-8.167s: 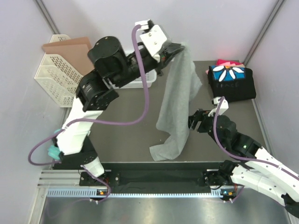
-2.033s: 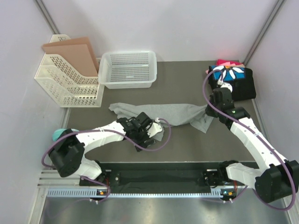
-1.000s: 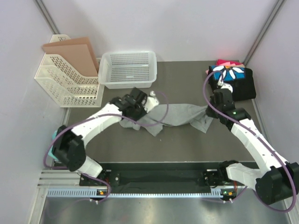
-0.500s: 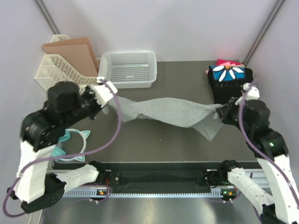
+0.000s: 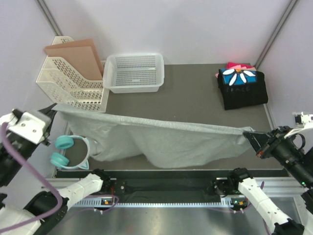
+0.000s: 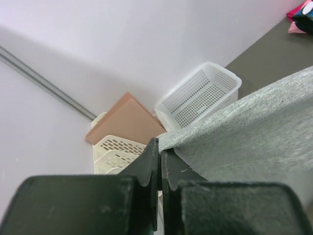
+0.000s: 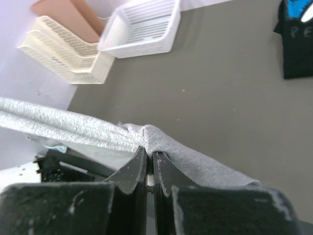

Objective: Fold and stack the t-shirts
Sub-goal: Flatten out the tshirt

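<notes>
The left gripper (image 5: 50, 109) has its jaws pressed together on one corner of the heather-grey t-shirt (image 5: 166, 139). The right gripper (image 5: 250, 136) pinches the opposite end the same way, the cloth bunched into a ridge at its fingertips (image 7: 142, 159).

The shirt's long axis runs straight from one gripper to the other, across the near part of the table (image 5: 195, 98). Its upper edge is pulled into a taut line between them. The rest of the soft knit sags below that line in loose folds toward the table's near edge.

Beyond the taut edge, away from both grippers, the dark matte tabletop lies bare up to a white mesh basket (image 5: 134, 73). In the top view a cream perforated file rack (image 5: 68, 88) holding a brown folder (image 5: 73, 51) stands close on the far side of the left gripper. Teal headphones (image 5: 66, 149) lie nearer than that gripper, just beside the sagging cloth.

Well beyond the right gripper, in the far corner by the wall, a folded black t-shirt (image 5: 244, 90) with a blue panel and white daisy lies next to pink and red t-shirts (image 5: 238, 65).
</notes>
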### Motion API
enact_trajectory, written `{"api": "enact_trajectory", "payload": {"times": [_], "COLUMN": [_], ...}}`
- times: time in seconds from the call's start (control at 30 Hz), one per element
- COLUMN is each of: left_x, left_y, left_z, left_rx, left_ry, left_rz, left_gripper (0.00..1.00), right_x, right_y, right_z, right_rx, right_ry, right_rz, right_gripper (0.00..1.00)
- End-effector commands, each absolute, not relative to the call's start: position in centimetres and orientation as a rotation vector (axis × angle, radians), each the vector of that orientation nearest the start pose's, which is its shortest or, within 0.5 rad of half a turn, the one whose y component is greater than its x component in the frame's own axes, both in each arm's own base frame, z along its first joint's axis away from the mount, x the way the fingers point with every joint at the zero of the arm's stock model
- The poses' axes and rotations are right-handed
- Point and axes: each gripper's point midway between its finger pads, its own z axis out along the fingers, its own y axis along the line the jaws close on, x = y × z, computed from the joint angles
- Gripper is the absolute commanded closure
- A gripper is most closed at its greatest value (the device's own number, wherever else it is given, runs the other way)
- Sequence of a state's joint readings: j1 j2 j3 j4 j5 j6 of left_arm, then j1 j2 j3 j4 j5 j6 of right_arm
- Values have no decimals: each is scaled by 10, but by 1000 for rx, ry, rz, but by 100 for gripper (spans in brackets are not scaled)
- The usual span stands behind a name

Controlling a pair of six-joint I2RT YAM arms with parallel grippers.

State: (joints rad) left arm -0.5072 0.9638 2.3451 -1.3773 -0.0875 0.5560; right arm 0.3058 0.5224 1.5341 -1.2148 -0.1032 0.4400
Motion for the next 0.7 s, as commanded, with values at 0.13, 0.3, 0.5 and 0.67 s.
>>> {"api": "enact_trajectory", "payload": {"times": [0.13,0.3,0.5,0.67], "left_x": [122,189,283,377], "left_y": [-30,-52,-64,-51], "left_z": [496,395,282,229], "left_rx": [848,990,1139,1109], "left_ry": [1501,1675,1850,1986], "left_rz": [136,172,339,384], "left_gripper": [100,100,100,100], "right_x": [103,169,249,304], "right_y": [62,73,80,87], "right_z": [367,295,209,167], "right_rx": [82,162,270,286], "right_ry": [1910,2032,2158,2242], "right_rz": [564,494,354,249], "right_gripper": [100,100,100,100]}}
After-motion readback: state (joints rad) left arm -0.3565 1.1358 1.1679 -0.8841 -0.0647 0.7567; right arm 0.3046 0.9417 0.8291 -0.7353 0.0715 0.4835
